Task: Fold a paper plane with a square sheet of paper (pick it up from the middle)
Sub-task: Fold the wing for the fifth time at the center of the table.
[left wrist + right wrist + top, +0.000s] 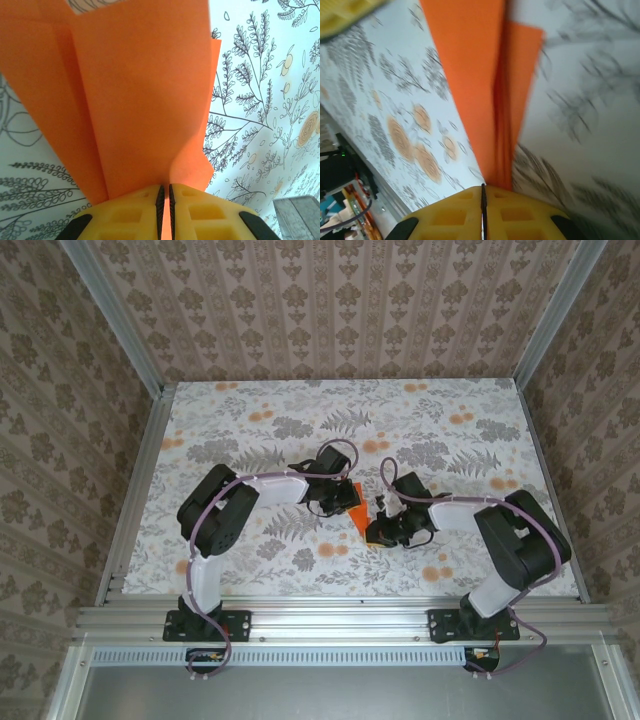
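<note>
I am partway through the folding. My left fingers (135, 212) and right fingers (455, 217) are each pinched tight on an edge of the orange paper (140, 100), which sits between my two arms, close to the tabletop (250, 420). It is doubled into long overlapping flaps with a sharp lengthwise crease. Next, I judge, comes laying it flat and pressing that crease without tearing it
</note>
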### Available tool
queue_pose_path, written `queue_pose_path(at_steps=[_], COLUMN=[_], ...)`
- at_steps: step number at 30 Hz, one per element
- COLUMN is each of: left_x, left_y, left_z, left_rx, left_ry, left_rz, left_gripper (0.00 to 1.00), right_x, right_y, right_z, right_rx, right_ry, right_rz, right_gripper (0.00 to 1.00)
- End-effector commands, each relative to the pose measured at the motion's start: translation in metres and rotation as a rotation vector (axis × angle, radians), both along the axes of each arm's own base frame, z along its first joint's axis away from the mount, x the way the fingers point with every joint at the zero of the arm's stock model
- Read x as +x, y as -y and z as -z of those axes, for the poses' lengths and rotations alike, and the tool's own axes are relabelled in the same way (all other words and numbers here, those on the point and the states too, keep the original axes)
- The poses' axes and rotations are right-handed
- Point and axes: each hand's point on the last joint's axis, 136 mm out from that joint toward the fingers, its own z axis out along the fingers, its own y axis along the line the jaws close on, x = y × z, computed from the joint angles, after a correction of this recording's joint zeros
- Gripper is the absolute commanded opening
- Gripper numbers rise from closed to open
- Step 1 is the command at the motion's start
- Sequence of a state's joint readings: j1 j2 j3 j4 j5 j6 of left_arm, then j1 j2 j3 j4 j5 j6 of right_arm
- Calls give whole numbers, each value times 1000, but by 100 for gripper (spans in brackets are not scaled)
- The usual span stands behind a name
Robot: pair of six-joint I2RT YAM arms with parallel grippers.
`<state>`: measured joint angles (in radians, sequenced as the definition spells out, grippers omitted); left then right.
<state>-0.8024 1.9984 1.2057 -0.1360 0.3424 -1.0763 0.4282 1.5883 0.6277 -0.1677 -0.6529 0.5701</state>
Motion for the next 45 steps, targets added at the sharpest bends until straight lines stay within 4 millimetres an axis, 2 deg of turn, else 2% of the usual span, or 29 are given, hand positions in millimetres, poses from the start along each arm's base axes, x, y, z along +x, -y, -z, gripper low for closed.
queue_pose_path(at_steps=[1, 4, 8, 10, 14, 17, 19, 23, 26, 30, 36, 45], left_x=[-11, -11, -10, -10, -10, -10, -9, -10, -9, -7, 3, 26], left_y=[-27, -25, -24, -23, -20, -20, -19, -17, -17, -18, -20, -34], left_z=[29, 29, 26, 25, 24, 23, 22, 20, 18, 14, 5, 1], left_rx=[118, 114, 107, 103, 96, 93, 89, 85, 82, 78, 60, 53], left_ry=[-65, -67, -60, -60, -60, -59, -57, -55, -50, -43, -12, 26], left_rz=[-23, -19, -16, -16, -10, -10, -9, -5, -5, -5, -4, -12], left_gripper=[16, 16, 16, 16, 16, 16, 16, 16, 16, 16, 18, 20], right_x=[-34, -36, -16, -3, 22, 35, 43, 50, 45, 27, 9, -1], right_y=[22, 27, 27, 21, -11, -30, -33, -35, -24, -9, -2, 2], right_z=[7, 0, -20, -33, -59, -65, -59, -33, -6, 23, 40, 47], right_rx=[-123, -145, -150, -122, 50, 117, 102, 70, -6, -85, -93, -100], right_ry=[-100, -81, 31, 76, 125, 127, 118, 67, 24, -35, -88, -115], right_rz=[-20, -27, 13, 24, 29, 14, 18, 29, 41, 35, 40, 27], right_gripper=[10, 11, 20, 21, 17, 14, 14, 13, 11, 9, 6, 2])
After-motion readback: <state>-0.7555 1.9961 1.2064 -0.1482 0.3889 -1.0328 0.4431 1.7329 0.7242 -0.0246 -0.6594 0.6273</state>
